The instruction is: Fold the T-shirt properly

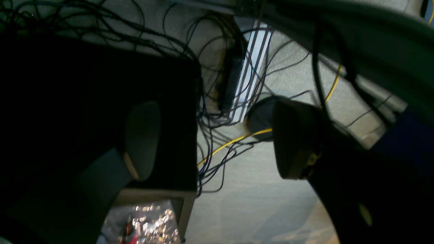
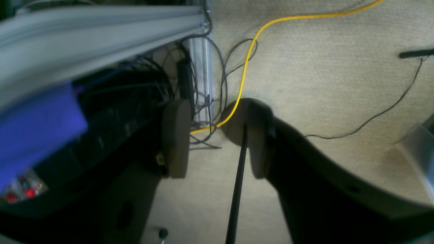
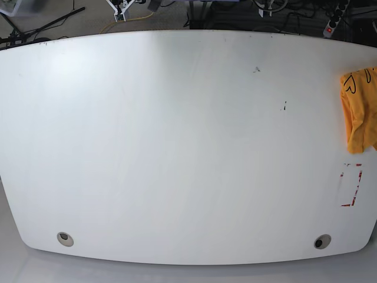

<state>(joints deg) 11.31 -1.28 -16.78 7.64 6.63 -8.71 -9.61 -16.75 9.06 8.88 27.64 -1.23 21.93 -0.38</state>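
Observation:
The orange-yellow T-shirt [image 3: 359,112] lies bunched at the far right edge of the white table [image 3: 177,147], with thin black line markings near its top. Part of it runs out of the frame. Neither arm shows in the base view. In the left wrist view my left gripper [image 1: 218,142] is open and empty, looking at the carpet floor and cables. In the right wrist view my right gripper [image 2: 217,139] is open and empty, also over the floor. The T-shirt shows in neither wrist view.
A red-dashed rectangle [image 3: 351,185] is marked on the table below the shirt. Two round grommets [image 3: 65,239] [image 3: 321,242] sit near the front edge. A yellow cable [image 2: 249,54], black cables [image 1: 217,112] and an aluminium profile [image 2: 200,84] lie on the floor.

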